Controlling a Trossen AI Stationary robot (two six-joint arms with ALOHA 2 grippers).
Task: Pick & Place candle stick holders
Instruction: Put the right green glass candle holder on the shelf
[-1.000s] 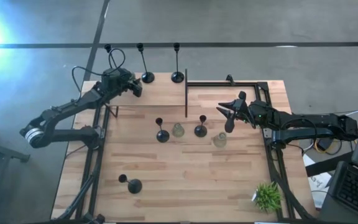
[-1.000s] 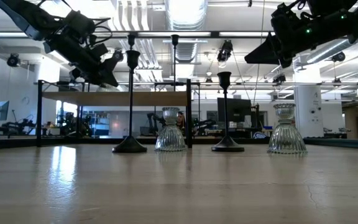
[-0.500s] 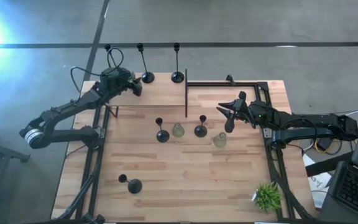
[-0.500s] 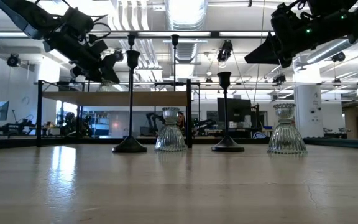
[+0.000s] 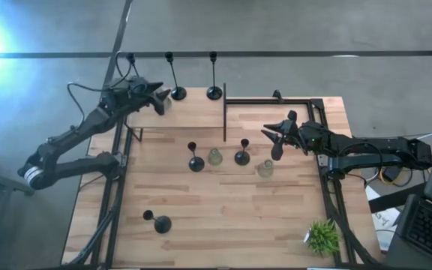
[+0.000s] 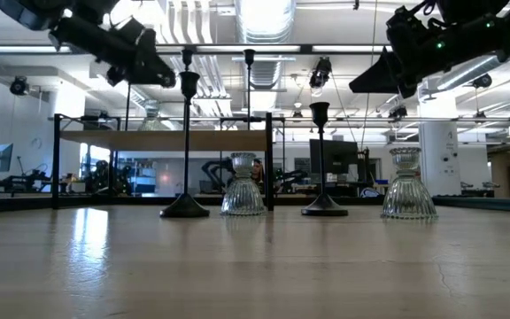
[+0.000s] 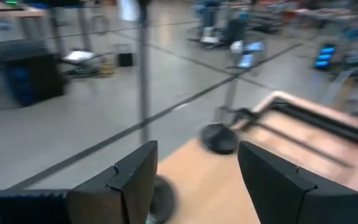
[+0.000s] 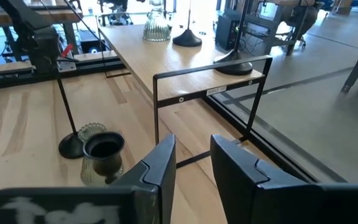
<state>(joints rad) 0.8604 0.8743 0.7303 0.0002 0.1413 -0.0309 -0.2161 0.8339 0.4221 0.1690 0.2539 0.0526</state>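
Observation:
A pale-green glass candle stick holder (image 8: 157, 26) stands on the raised wooden shelf (image 8: 210, 87) at the far left, beside two tall black holders (image 5: 178, 94) (image 5: 214, 93). My left gripper (image 5: 162, 94) hovers open above the glass holder (image 6: 151, 112) and touches nothing. Two short black holders (image 5: 196, 163) (image 5: 242, 157) and two glass ones (image 5: 214, 157) (image 5: 265, 169) stand mid-table. A third short black holder (image 5: 162, 223) stands near the front left. My right gripper (image 5: 271, 139) hangs above the table's right side, slightly open and empty.
The shelf stands on thin black legs, with one upright post (image 5: 224, 112) at mid-table. A black rail frame (image 5: 306, 101) borders the far right. A small potted plant (image 5: 322, 236) sits at the near right corner. Bare wood lies along the near edge (image 5: 238, 217).
My left gripper has risen from just above the shelf and tipped up toward level, which uncovers the glass holder standing below it. My right arm has kept still.

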